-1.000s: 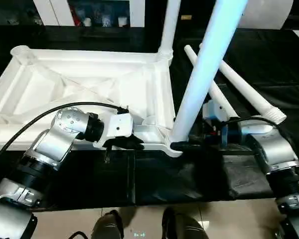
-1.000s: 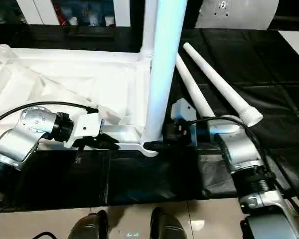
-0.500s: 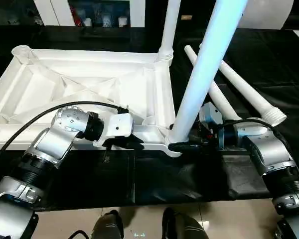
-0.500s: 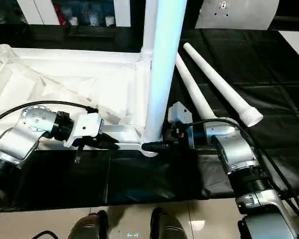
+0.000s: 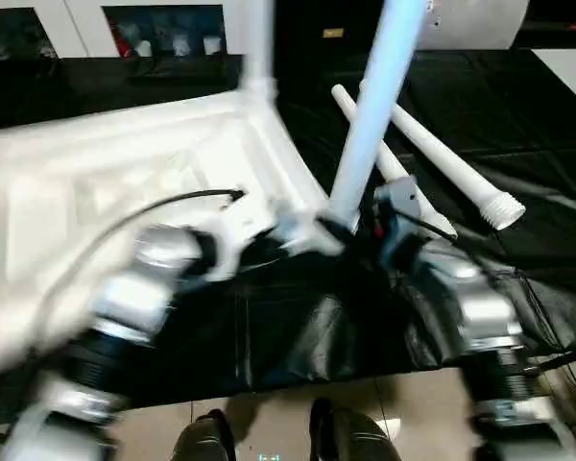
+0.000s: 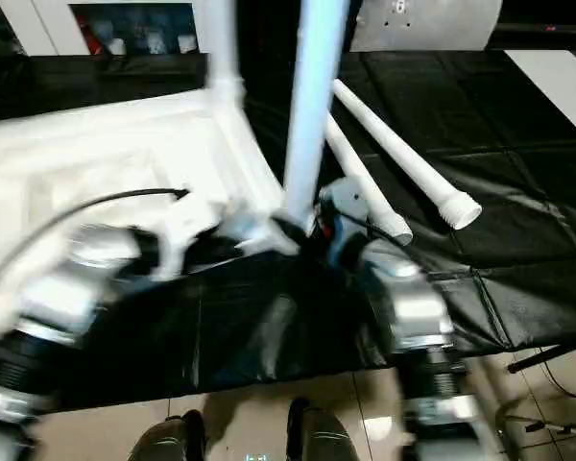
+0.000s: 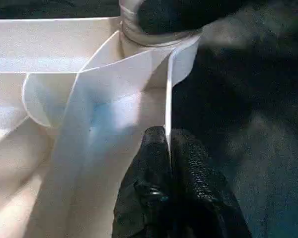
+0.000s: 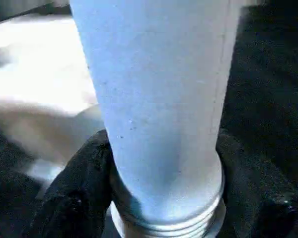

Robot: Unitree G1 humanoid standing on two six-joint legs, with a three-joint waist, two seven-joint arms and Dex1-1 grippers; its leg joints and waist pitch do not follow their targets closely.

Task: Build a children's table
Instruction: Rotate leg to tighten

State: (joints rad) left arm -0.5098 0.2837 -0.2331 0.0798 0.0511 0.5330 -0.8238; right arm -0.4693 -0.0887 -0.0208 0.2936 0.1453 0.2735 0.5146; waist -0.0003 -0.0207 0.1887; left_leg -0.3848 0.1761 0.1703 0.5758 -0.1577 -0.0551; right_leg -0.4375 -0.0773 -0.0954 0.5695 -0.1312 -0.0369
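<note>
Right wrist view: my right gripper [image 8: 164,198] clamps the near leg [image 8: 159,99] at its socket. Left gripper [image 7: 169,148] pinches the tabletop [image 5: 96,182] rim. Two legs standing, probably seated; two spare legs [image 6: 403,173] on the black worktable [image 6: 518,192] remain.

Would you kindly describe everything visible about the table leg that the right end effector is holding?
The leg is a long white plastic tube, smooth and widening toward its lower end, with a ridged collar there. It stands nearly upright, tilted slightly, rising past the top of the head views. Its base sits at the near right corner of the overturned tabletop. The right end effector is shut on it just above the collar, a black finger on each side.
</note>
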